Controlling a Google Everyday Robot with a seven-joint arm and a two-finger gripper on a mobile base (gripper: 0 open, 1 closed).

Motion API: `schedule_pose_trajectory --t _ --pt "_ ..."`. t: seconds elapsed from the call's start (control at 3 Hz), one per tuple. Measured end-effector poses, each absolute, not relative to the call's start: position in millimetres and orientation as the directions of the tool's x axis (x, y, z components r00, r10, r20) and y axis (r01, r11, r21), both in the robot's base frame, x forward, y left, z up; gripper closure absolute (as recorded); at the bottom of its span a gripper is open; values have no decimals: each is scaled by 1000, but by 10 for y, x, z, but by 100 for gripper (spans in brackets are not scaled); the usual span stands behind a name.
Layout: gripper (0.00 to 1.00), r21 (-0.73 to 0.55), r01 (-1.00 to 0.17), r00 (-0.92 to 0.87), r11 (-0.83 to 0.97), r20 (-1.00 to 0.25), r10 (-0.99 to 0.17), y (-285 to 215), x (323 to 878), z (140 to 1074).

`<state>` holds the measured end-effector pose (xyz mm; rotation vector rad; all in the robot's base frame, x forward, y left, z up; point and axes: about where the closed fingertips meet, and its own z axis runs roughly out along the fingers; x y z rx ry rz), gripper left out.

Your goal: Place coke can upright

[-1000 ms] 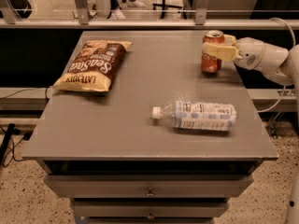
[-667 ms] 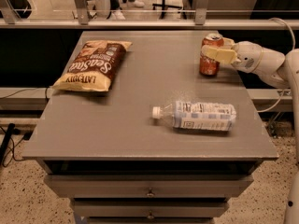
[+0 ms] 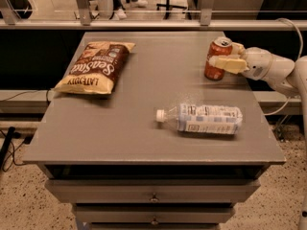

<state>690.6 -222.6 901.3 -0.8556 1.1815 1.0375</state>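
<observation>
From above the near edge we look down across the whole tabletop (image 3: 144,133); the gripper (image 3: 223,55) is releasing the coke can (image 3: 213,71) near the far right corner.

Arm + gripper (image 3: 222,54), upper right of view, at the coke can (image 3: 217,47): appearance notes.
Gripper fingers (image 3: 229,63) are flat, paddle-shaped and pale cream/yellowish, w/ a matte look. The wrist housing (image 3: 256,65) is off-white, a smooth rounded bulb, and a darker seam line shows where it meets the forearm link (image 3: 283,75), which is also white and tapers twd the wrist. A further white segment (image 3: 302,128) runs down the right edge. A thin pale cable (image 3: 288,23) arcs over the arm. Screws and markings can't be made out.
</observation>
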Motion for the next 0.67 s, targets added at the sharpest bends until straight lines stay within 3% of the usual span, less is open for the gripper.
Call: schedule_pose_trajectory --t 0.67 --pt "0 -49 -888 96 457 -992 79 -2846 6780 9069"
